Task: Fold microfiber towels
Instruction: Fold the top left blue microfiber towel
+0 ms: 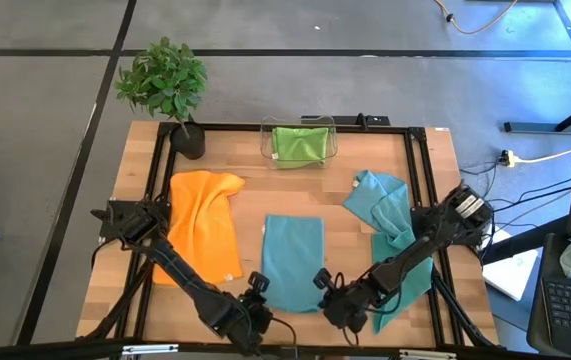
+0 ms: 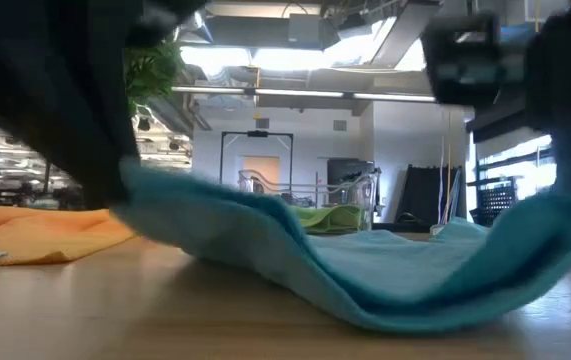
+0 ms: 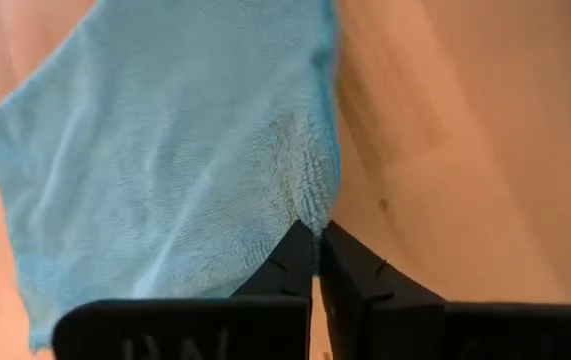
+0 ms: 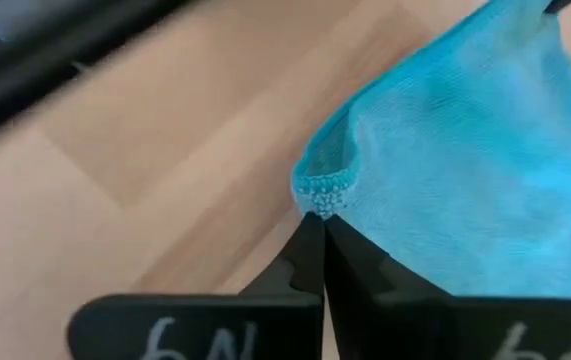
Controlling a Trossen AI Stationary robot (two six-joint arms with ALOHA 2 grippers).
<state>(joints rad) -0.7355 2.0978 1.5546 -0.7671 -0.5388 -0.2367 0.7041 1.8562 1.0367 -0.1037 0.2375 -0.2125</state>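
A teal microfiber towel (image 1: 293, 260) lies spread in the middle of the table, with a short edge toward the near side. My left gripper (image 1: 257, 292) is shut on its near left corner and my right gripper (image 1: 323, 287) is shut on its near right corner. In the low view both near corners are raised and the near edge (image 2: 385, 300) sags onto the table between them. An orange towel (image 1: 205, 228) lies flat at the left. Another teal towel (image 1: 389, 228) lies crumpled at the right. A lime green towel (image 1: 300, 144) sits in a clear bin. My left gripper pinches the teal towel's near left corner (image 3: 310, 210) between its two fingers, slanting down from the near side. The corner is lifted off the wood; the cloth beyond slopes down to the table, slack. My right gripper pinches the near right corner (image 4: 323, 197) between its two fingers, slanting down from the near side. The corner bunches into a small fold at the fingertips. It is raised above the table, and the cloth falls away toward the far side.
The clear bin (image 1: 265, 140) stands at the middle of the far edge. A potted plant (image 1: 165, 85) stands at the far left corner. A black frame (image 1: 415, 180) runs round the tabletop. Bare wood (image 1: 295, 195) shows between the middle towel and the bin.
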